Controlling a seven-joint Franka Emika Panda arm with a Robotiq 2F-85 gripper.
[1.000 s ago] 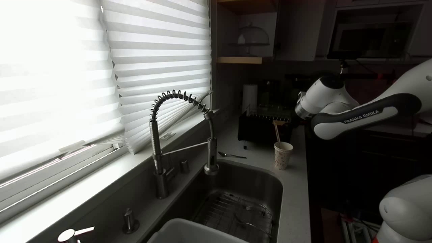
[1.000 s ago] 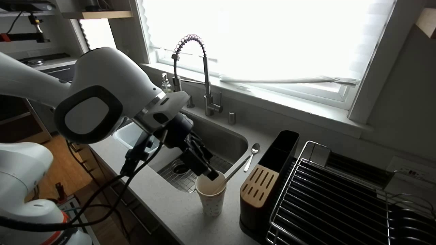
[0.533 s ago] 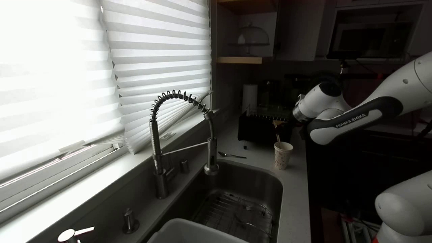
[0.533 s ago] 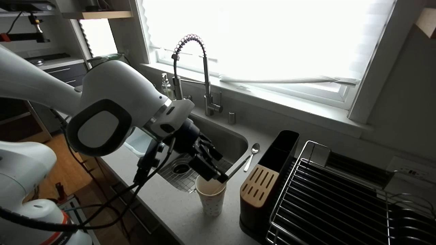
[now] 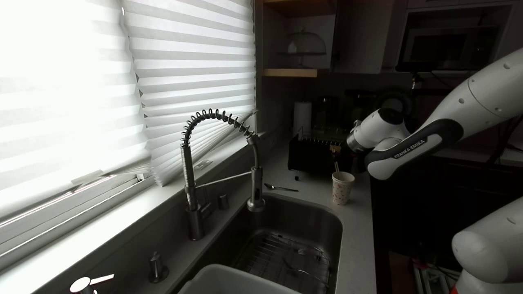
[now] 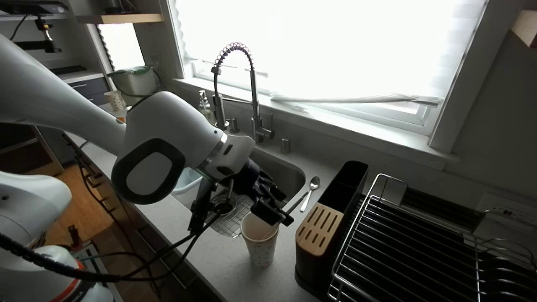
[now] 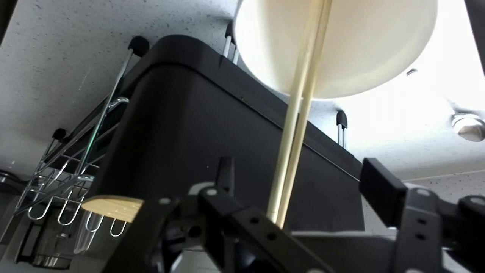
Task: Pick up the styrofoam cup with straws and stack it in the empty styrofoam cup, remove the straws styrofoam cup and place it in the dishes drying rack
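A white patterned cup point(image 6: 261, 247) stands upright on the counter in both exterior views point(image 5: 342, 190). Two tan straws point(image 7: 295, 136) lean out of it; they also show in an exterior view point(image 5: 336, 167). My gripper point(image 6: 284, 206) is tilted just above the cup's rim. In the wrist view the gripper point(image 7: 303, 185) is open; the straws run between its fingers, nearer the left one, whose linkage hides their ends. The cup's mouth point(image 7: 367, 49) is at the top. A second patterned cup point(image 6: 115, 100) stands far back on the counter. The wire drying rack point(image 6: 351, 237) is to the right.
A black utensil holder point(image 6: 356, 172) with a slotted wooden lid point(image 6: 319, 228) stands between cup and rack. A spoon point(image 6: 310, 193) lies near the sink point(image 5: 312, 210). A coiled faucet point(image 5: 255, 188) rises over the sink. A grey tub point(image 5: 233, 281) sits in it.
My gripper has moved towards the rack and down, from over the cup's mouth to around the straws. The far cup and a bin have come into view behind the arm.
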